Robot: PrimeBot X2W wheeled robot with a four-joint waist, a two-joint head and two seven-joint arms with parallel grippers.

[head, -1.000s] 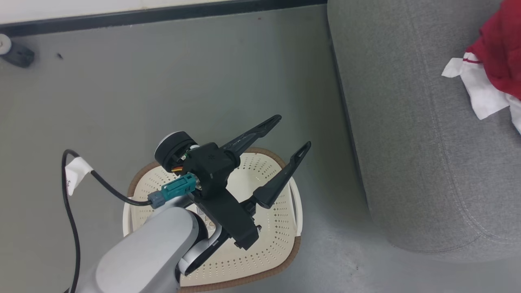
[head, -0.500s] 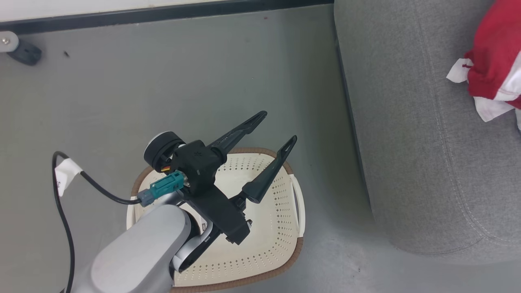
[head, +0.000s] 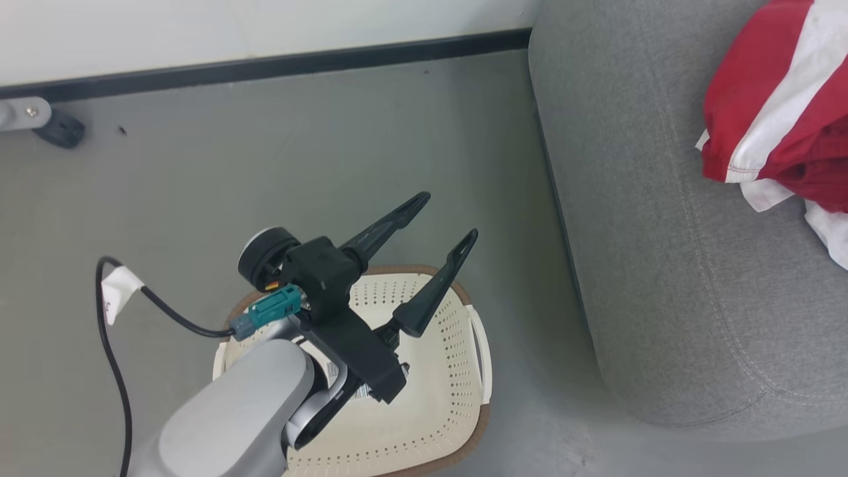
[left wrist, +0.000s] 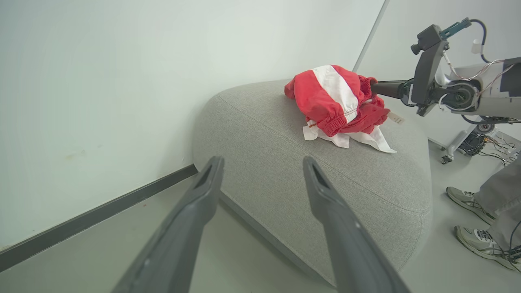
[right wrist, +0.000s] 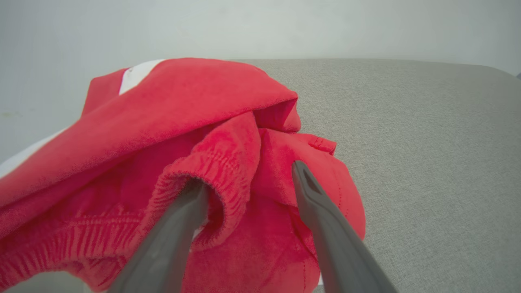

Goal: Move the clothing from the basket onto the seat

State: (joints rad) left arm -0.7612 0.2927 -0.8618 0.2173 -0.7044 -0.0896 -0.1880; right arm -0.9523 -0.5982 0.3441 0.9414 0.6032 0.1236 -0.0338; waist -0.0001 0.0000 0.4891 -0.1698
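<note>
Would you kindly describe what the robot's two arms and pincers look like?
The left arm has a smooth pale grey forearm and a black wrist block. A teal connector joins a black cable bearing a white tag. The left pincer has two long, dark, tapering fingers. The right pincer looks alike; the right arm is pale grey too, with thin loose wires.

A plain pale wall (head: 199, 33) is seen to be closed at its foot by a dark skirting strip (head: 265, 65), a smooth grey floor (head: 298, 146) is spread below it under even, soft light, a black caster (head: 61, 130) is noted beside the skirting, and a vertical wall corner (left wrist: 370, 34) is recorded.
</note>
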